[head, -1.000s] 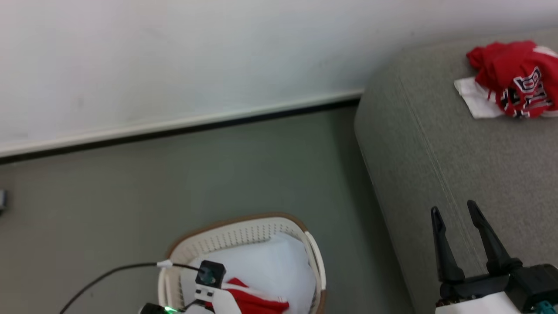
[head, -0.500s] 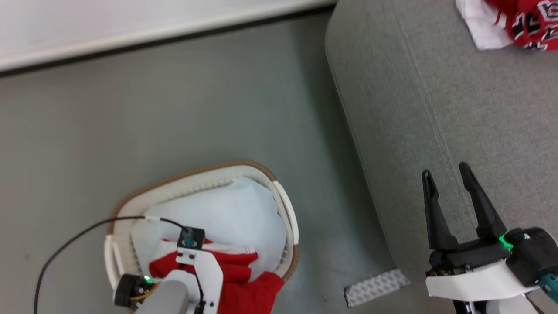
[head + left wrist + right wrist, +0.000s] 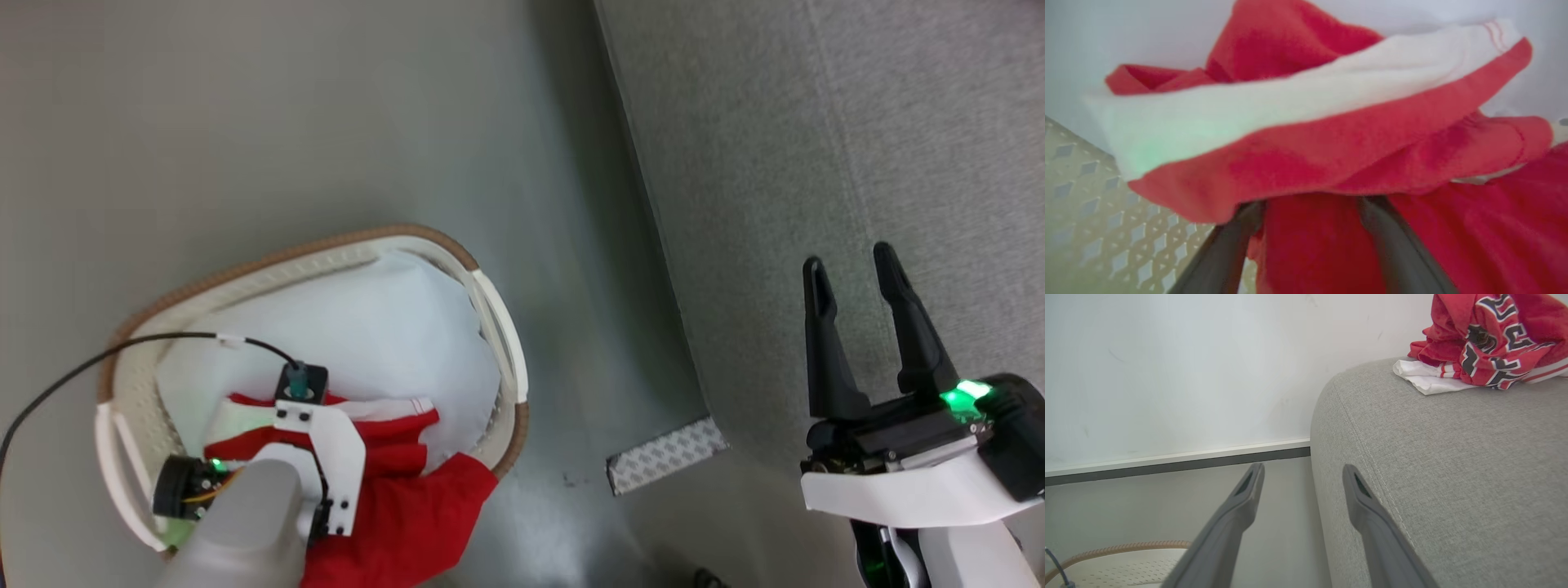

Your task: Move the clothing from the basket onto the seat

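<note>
Left gripper (image 3: 1310, 204) sunk into a red garment (image 3: 408, 514) in the basket (image 3: 486, 286); right gripper (image 3: 849, 265) held parted over the seat (image 3: 816, 122).

In the head view the left gripper's fingers are hidden beneath its own wrist and grey forearm. In the left wrist view the fingers (image 3: 1224, 253) are seen spread apart with red cloth between them, and their tips are covered by a blurred red-and-white fold. The garment is laid on white cloth (image 3: 367, 327) inside the basket. One part is draped over the near rim and cut off by the bottom edge. A patterned grey strip (image 3: 665, 455) is seen on the floor (image 3: 286, 122) between basket and seat. The right gripper's fingers are held apart with nothing between them, above the seat's edge. In the right wrist view a second garment (image 3: 1490, 339), red with black-and-white lettering and white cloth, is piled on the seat's far corner and cropped at the frame's top and right.
</note>
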Controlling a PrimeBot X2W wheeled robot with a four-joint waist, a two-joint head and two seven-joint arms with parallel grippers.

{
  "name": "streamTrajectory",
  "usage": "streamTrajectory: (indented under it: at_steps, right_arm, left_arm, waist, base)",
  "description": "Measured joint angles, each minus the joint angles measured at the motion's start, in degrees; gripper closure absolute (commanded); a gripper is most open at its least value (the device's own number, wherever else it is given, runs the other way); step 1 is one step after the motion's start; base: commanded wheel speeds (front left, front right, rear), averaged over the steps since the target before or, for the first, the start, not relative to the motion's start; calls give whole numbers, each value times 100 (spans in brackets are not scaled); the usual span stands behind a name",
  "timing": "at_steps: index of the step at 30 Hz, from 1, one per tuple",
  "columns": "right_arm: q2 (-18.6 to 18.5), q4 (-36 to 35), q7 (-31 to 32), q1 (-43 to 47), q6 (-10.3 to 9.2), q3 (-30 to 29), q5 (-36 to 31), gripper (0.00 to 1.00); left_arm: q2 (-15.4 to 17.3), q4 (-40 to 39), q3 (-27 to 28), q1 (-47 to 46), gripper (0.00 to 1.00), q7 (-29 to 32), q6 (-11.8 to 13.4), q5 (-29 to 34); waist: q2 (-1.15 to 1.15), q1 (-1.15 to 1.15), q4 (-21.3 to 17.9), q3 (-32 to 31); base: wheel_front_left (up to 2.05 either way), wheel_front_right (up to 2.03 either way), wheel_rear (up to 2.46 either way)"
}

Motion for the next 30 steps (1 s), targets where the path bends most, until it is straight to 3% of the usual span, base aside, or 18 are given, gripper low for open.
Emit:
streamTrajectory:
  at_steps: [3,4,5,6,16,30]
  right_arm:
    - [-1,-33,1,-63,0,4,45,0]
    - [0,-37,0,-76,0,3,52,0]
    - [0,-37,0,-97,0,-2,53,0]
    - [0,-37,0,-116,0,-15,53,0]
    - [1,124,0,-133,0,-193,-172,0]
    - [8,492,0,478,0,-767,-879,0]
  left_arm:
    - [38,16,-25,-85,0,-18,-1,0]
    - [45,18,-45,-105,33,-57,-9,0]
    - [53,13,-73,-124,87,-101,-22,1]
    - [57,7,-98,-137,100,-164,-49,2]
    - [-253,-25,-158,-192,100,-627,-259,-160]
    - [-495,-528,-144,760,100,-1584,-896,-1092]
  waist:
    - [0,0,-59,250]
    - [0,0,-77,321]
    - [0,0,-93,382]
    - [0,0,-105,435]
    - [0,-1,108,153]
    - [0,-2,711,-1520]
  base:
    - [0,0,0]
    - [0,0,0]
    - [0,0,0]
    - [0,0,0]
    - [0,0,0]
    - [0,0,0]
